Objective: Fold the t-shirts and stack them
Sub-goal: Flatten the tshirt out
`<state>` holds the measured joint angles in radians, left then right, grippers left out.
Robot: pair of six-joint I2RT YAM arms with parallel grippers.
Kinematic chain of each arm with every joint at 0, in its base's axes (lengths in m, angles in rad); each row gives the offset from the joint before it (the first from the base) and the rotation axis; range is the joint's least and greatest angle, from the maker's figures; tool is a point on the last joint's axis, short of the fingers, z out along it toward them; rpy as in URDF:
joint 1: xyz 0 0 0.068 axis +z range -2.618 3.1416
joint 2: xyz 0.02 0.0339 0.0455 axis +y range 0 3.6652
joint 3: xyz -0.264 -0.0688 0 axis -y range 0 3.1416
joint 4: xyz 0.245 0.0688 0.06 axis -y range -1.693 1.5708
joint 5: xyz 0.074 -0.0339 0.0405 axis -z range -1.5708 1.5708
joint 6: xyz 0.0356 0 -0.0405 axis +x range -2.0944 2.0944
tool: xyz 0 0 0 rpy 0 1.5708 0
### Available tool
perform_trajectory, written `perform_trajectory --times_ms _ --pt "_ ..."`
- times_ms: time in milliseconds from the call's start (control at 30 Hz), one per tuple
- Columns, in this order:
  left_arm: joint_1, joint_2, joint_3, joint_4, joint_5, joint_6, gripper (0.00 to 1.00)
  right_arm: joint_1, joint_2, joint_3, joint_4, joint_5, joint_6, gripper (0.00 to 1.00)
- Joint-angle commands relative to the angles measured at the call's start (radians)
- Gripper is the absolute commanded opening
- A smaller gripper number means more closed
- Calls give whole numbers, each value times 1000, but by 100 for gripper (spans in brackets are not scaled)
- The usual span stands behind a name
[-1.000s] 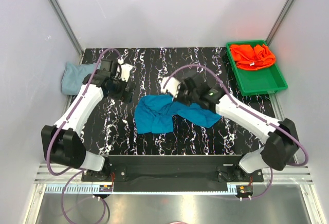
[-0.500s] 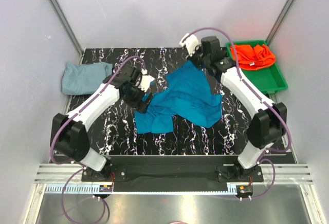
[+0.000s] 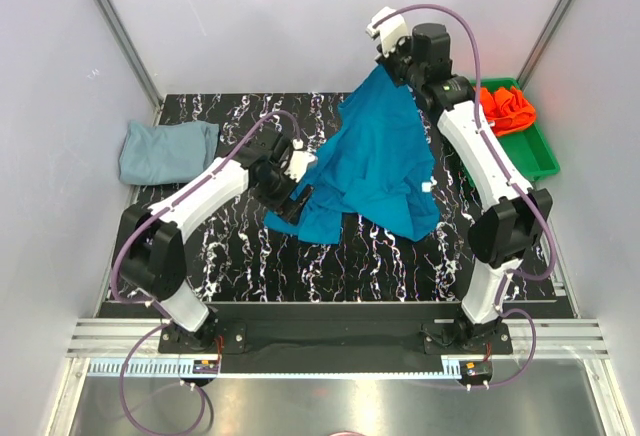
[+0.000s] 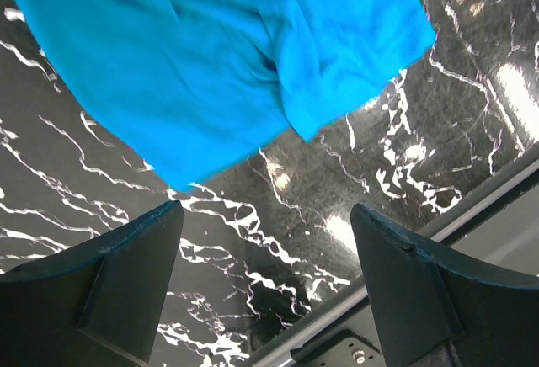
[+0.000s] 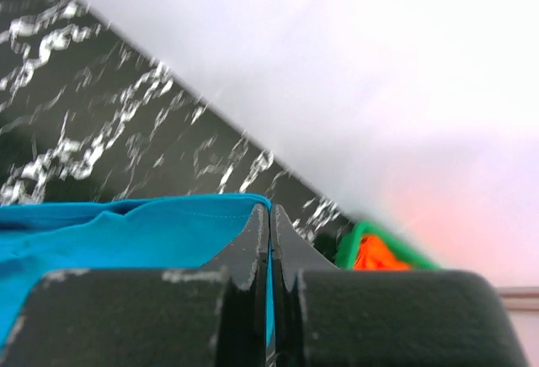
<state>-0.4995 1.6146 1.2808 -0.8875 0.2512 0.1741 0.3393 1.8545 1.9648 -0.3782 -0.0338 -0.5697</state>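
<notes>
The teal-blue t-shirt (image 3: 375,161) hangs from my right gripper (image 3: 385,68), which is shut on its top edge (image 5: 194,215) and holds it high over the back of the table. The shirt's lower part drapes onto the table near the middle. My left gripper (image 3: 292,188) is open and empty at the shirt's lower left edge; its fingers (image 4: 126,266) hover over bare table with the shirt's hem (image 4: 219,89) just beyond them. The pale grey-blue t-shirt (image 3: 165,148) lies folded at the far left. The orange-red t-shirt (image 3: 505,108) lies crumpled in the tray.
The green plastic tray (image 3: 512,161) stands at the back right, beside my right arm. The black marbled table (image 3: 230,246) has a metal rail along its near edge (image 4: 472,207). Grey walls enclose the back and sides.
My right gripper has risen and moved back, lifting the teal-blue shirt higher. My left gripper has moved right and forward to the shirt's lower left edge.
</notes>
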Motion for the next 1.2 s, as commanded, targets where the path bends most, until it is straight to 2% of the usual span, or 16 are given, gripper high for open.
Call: perform_trajectory --times_ms 0,233,300,367,433,633,767,1167 --pt "-10 19 77 33 0 -12 88 -6 20 112 62 17 21 0" --pt "-10 34 147 54 -72 -7 89 -6 14 229 33 -37 45 0" --pt "-13 62 149 94 -151 -2 89 -6 9 214 35 -37 45 0" --pt "-13 140 169 131 -304 17 88 -6 6 180 33 -31 44 0" --pt "-16 244 247 128 -390 60 85 -5 -1 146 35 -31 48 0" --pt "-51 436 423 114 -466 68 84 -6 -15 125 29 -41 59 0" --pt "-60 476 463 111 -452 48 86 -6 -24 120 29 -41 62 0" --pt "-97 502 450 101 -400 41 82 -6 -34 72 38 -38 64 0"
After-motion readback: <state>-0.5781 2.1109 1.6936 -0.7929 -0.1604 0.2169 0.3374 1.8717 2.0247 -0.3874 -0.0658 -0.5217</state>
